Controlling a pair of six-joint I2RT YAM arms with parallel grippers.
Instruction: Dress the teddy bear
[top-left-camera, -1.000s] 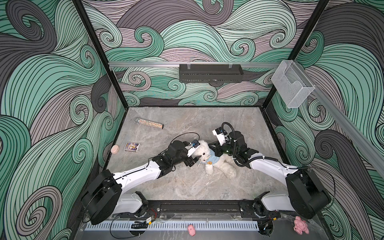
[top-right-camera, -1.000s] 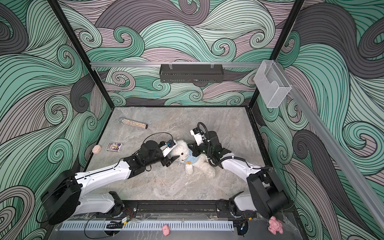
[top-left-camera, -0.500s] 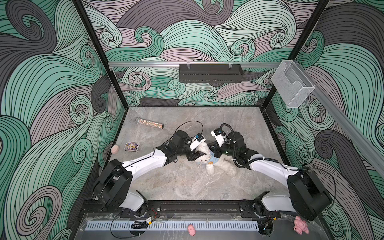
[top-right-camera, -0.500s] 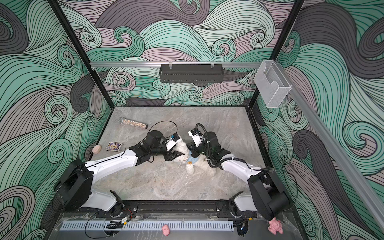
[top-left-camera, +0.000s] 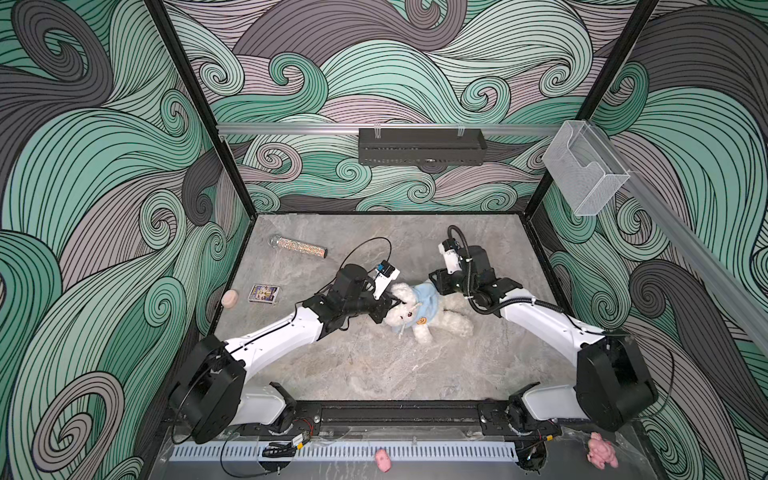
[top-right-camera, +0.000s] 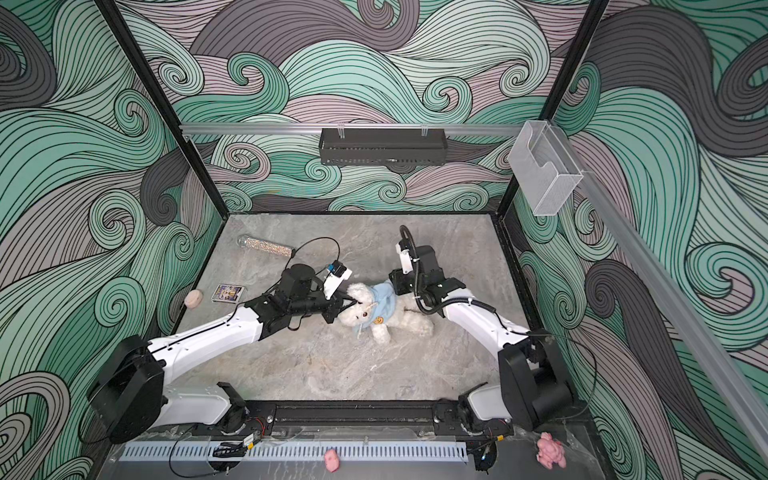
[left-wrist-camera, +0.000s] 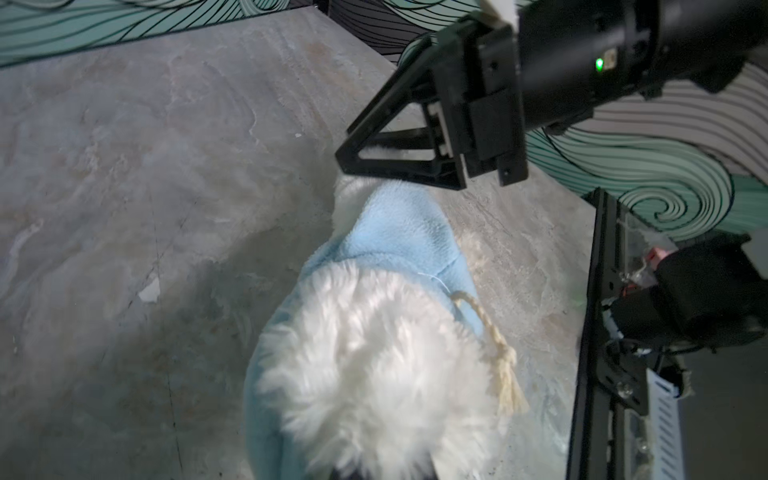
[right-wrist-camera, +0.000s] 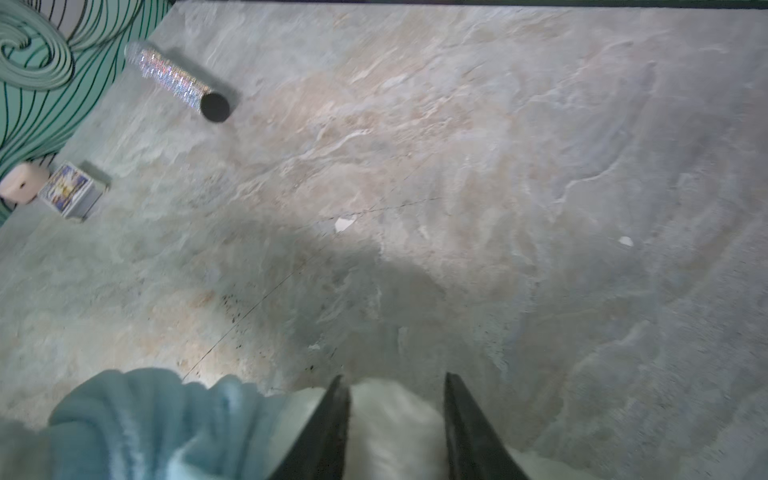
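**Left hand shuts at the bear's head, right hand spreads**

Since a second ago, the left hand (top-left-camera: 390, 300) has gone from wide apart to jaws together. The right hand (right-wrist-camera: 394, 376) has gone the opposite way, from tight shut to fingers standing apart. Half a second ago the teddy bear (top-left-camera: 409, 311) was bunched up between the two hands. Now it lies stretched out near the middle of the bench (top-left-camera: 374, 365), its head toward the left arm and its legs toward the right arm.

In both top views the left hand presses against the top of the bear's head. Whether it pinches fur, an ear or cloth, the pictures do not show.

The right wrist view shows the right hand's two dark fingers (right-wrist-camera: 332, 419) with white fur in the gap between them. The left wrist view shows that hand low over the bear, at the far edge of the hoodie.

A light blue hoodie (top-left-camera: 430, 299) covers the bear's upper body, and its hood is bunched behind the head. A small yellow smiley badge (top-left-camera: 420, 320) sits on the chest, and a cream drawstring (left-wrist-camera: 498, 353) hangs beside the face.

Well apart from the bear, on the left side of the bench, lie a glitter tube (top-left-camera: 298, 246), a small card box (top-left-camera: 264, 293) and a pink ball (top-left-camera: 229, 298).
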